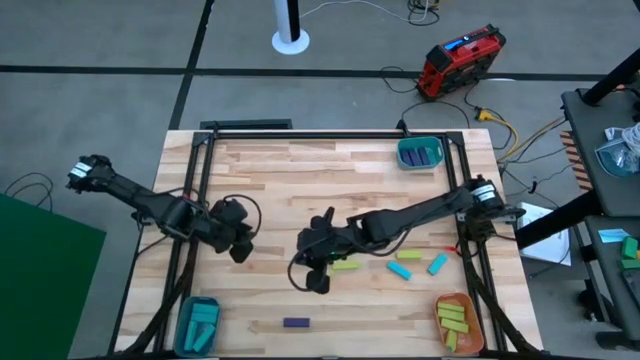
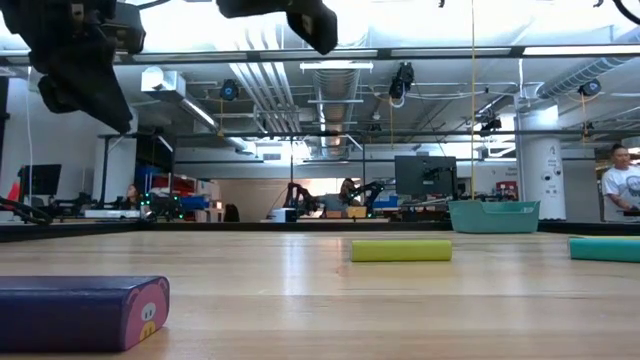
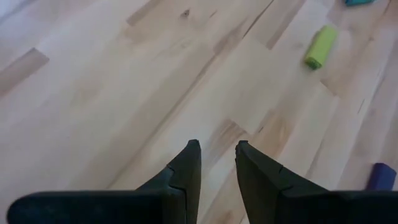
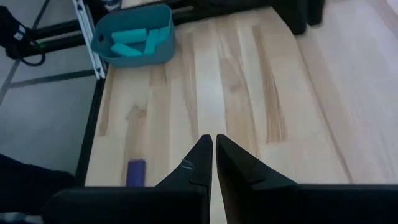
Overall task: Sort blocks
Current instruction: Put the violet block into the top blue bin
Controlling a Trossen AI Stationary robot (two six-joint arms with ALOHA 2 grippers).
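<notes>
Near edge of the wooden table [image 1: 270, 190], just left of centre: lone purple block [image 1: 295, 323], flat, long axis left to right, one end face toward the low camera. Near left corner: teal bowl [image 1: 198, 322] holding cyan blocks [image 1: 203, 320], jumbled, pointing various ways. Near right corner: orange bowl [image 1: 458, 318] with yellow-green blocks [image 1: 453, 316] stacked inside, mostly running left to right. A little farther in, over the table's middle: right gripper [image 1: 318, 283], above the wood, tips pressed almost together with nothing between them, pointed toward the near left. Just to its right and slightly farther: loose yellow-green block [image 1: 346, 265], flat, long axis left to right. Farther right, three loose blocks close together but apart: one [image 1: 400, 270] cyan lying slantwise, one [image 1: 437, 264] cyan slanted the other way, one [image 1: 409, 254] yellow-green roughly left to right, just beyond them. On the left side at about the same depth: left gripper [image 1: 240, 250], raised over bare wood, fingers [image 3: 186, 165] a narrow gap apart, holding nothing. Far right corner: second teal bowl [image 1: 420, 153] containing purple blocks [image 1: 422, 156], lying about front to back.
</notes>
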